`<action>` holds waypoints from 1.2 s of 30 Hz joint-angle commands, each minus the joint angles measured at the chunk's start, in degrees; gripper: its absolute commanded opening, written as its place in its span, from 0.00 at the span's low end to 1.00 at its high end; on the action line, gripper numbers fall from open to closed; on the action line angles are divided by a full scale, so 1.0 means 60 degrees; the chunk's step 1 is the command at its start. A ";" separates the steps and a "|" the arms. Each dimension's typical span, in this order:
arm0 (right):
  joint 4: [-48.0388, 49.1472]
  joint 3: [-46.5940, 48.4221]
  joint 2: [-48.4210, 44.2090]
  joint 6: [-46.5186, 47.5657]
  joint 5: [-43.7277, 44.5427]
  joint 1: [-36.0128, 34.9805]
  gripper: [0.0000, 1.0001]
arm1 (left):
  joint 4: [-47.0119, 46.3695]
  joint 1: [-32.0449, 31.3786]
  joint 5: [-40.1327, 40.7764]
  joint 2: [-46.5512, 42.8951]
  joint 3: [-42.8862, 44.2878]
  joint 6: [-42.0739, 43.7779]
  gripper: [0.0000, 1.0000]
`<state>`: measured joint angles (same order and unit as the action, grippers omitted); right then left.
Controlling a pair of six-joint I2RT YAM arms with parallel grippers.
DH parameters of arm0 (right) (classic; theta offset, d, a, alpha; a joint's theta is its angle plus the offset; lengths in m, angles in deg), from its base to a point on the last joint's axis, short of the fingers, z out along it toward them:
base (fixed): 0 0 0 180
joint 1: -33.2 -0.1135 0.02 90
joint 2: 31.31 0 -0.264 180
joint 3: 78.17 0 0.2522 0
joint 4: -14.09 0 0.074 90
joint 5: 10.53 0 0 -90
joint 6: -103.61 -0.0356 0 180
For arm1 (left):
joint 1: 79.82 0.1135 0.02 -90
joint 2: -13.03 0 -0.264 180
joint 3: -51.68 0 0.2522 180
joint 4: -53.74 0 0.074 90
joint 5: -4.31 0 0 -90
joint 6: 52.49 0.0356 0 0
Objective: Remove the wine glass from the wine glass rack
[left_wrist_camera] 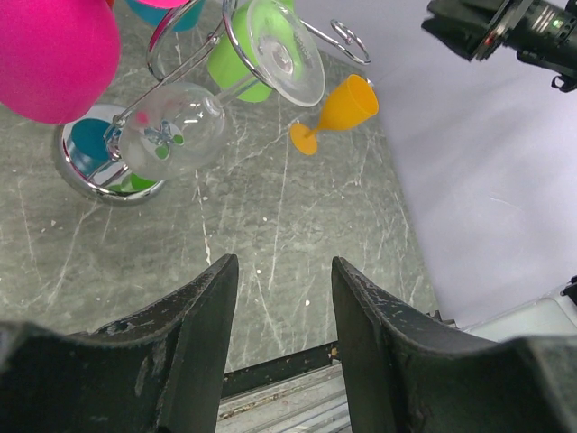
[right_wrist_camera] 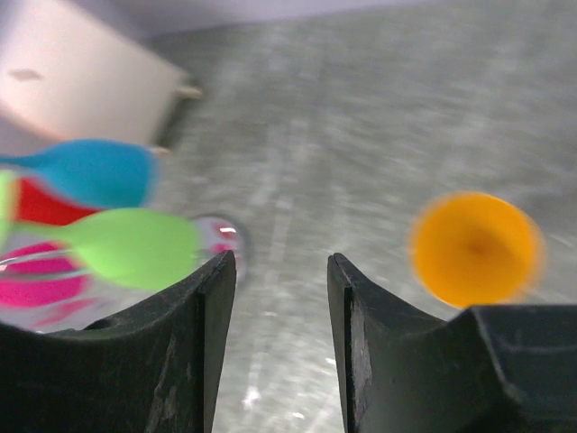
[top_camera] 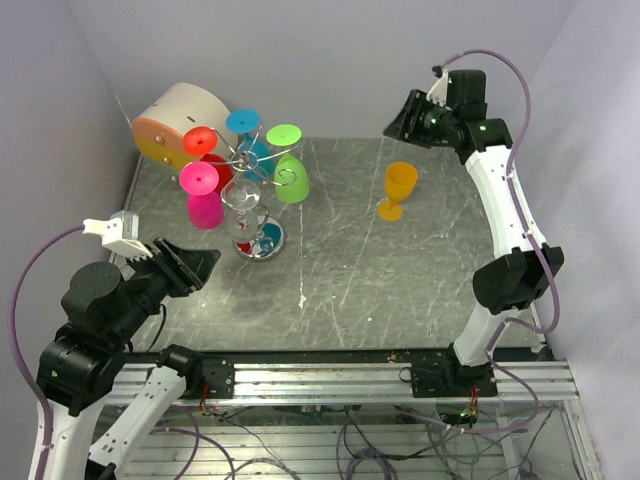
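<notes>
**A:** How many glasses are there, and where is each?

**B:** Six. Five hang foot-up from the curled arms of the one thin silver wire rack [top_camera: 265, 243], which stands on its round chrome base at the desk's left. They are one pink plastic wine glass [top_camera: 205, 210], one red wine glass [top_camera: 200, 140], one blue wine glass [top_camera: 243, 121], one green wine glass [top_camera: 291, 182] and one clear wine glass [top_camera: 243, 212]. The sixth, an orange plastic wine glass [top_camera: 398, 188], stands upright on the grey marbled desk [top_camera: 400, 290], well apart from the rack.

**A:** And the hands?

**B:** Two. The left hand [top_camera: 190, 262] is raised, beside the rack, with its fingers spread and nothing between them. The right hand [top_camera: 405, 118] is raised at the far right, near the orange glass, and is likewise spread and empty.

**A:** Anything else?

**B:** One beige drum with an orange face [top_camera: 175, 125] stands just behind the rack.
</notes>
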<state>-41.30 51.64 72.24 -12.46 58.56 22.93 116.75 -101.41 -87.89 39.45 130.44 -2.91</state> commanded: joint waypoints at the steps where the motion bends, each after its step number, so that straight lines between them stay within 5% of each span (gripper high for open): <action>1: 0.3164 -0.0337 0.0422 -0.2297 -0.4279 -0.0299 0.42 | -0.0175 -0.0026 0.0109 0.0142 0.0123 0.0012 0.56; 8: 0.5521 0.0501 0.1762 -0.4363 -0.5946 -0.1146 0.42 | 0.0025 -0.0034 0.0304 0.0167 0.0463 0.0030 0.56; 15: 0.5485 0.1843 0.2987 -0.4555 -0.5937 -0.1745 0.42 | 0.0193 -0.0030 0.0467 0.0043 0.0564 -0.0008 0.56; 36: 0.5374 0.2316 0.3732 -0.4236 -0.5458 -0.2009 0.41 | 0.0481 -0.0035 0.0780 -0.0082 0.0627 0.0017 0.56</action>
<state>-7.97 63.33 93.51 -39.65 24.95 11.31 119.75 -101.41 -84.52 39.55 132.56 -2.98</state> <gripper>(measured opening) 0.413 0.564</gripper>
